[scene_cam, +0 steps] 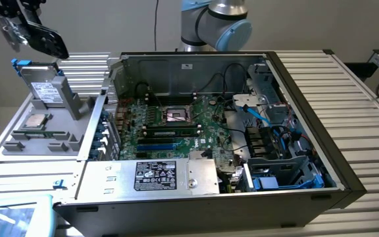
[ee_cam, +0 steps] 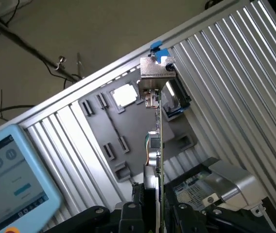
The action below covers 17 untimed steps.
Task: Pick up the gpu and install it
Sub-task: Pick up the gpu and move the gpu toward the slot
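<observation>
Clearly the gripper (ee_cam: 153, 213) has the gpu (ee_cam: 158, 141): its fingers are drawn in narrow and clamp the card on its two flat faces, so the wrist view sees it edge-on, with the metal bracket (ee_cam: 155, 73) at the end farthest from the fingers. In the exterior view the card hangs high at the far left, above the grey tray (scene_cam: 18, 145) and well apart from the open computer case (scene_cam: 308, 64).

I judge the card to be light and stiff but fragile. It is a thin board with exposed parts and a contact strip that should not be squeezed or knocked. The flat faces near one end, as held here, look like the sound place to grip, since that leaves the bracket and the plug-in edge free.

By count there is one gpu, one gripper, one case and one tray. The tray holds one upright hard drive (scene_cam: 45, 91) and one processor chip (scene_cam: 37, 120). One tablet screen (scene_cam: 12, 215) sits at the near left. Inside the case there seems to be one memory stick (scene_cam: 170, 131) seated, though the view is too cluttered to be sure.
</observation>
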### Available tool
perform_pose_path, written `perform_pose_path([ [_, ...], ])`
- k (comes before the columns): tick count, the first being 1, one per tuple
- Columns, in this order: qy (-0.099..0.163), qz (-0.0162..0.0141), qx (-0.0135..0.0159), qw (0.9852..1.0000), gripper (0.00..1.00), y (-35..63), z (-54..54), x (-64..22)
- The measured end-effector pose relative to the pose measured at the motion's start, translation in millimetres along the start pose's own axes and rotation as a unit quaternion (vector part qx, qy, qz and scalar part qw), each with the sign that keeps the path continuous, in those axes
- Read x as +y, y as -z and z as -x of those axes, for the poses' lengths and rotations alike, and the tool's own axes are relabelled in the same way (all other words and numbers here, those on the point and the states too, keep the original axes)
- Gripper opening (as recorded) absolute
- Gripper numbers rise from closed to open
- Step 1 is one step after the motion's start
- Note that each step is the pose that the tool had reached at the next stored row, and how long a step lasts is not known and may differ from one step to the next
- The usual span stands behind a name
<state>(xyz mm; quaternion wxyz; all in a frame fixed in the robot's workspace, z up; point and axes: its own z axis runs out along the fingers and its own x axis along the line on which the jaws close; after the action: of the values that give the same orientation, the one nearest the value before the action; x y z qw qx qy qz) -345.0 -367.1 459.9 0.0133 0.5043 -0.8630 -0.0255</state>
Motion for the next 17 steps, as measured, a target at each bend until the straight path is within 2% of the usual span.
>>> perform_pose_path([
  [4, 0.036, 0.0001, 0.0021, 0.9993, 0.27, 0.0, 0.0, 0.0],
  [9, 0.081, 0.0002, 0.0047, 0.9967, 0.27, 0.0, 0.0, 0.0],
  [13, 0.118, 0.0003, 0.0068, 0.9930, 0.27, 0.0, 0.0, 0.0],
  [17, 0.154, 0.0004, 0.0088, 0.9881, 0.27, 0.0, 0.0, 0.0],
])
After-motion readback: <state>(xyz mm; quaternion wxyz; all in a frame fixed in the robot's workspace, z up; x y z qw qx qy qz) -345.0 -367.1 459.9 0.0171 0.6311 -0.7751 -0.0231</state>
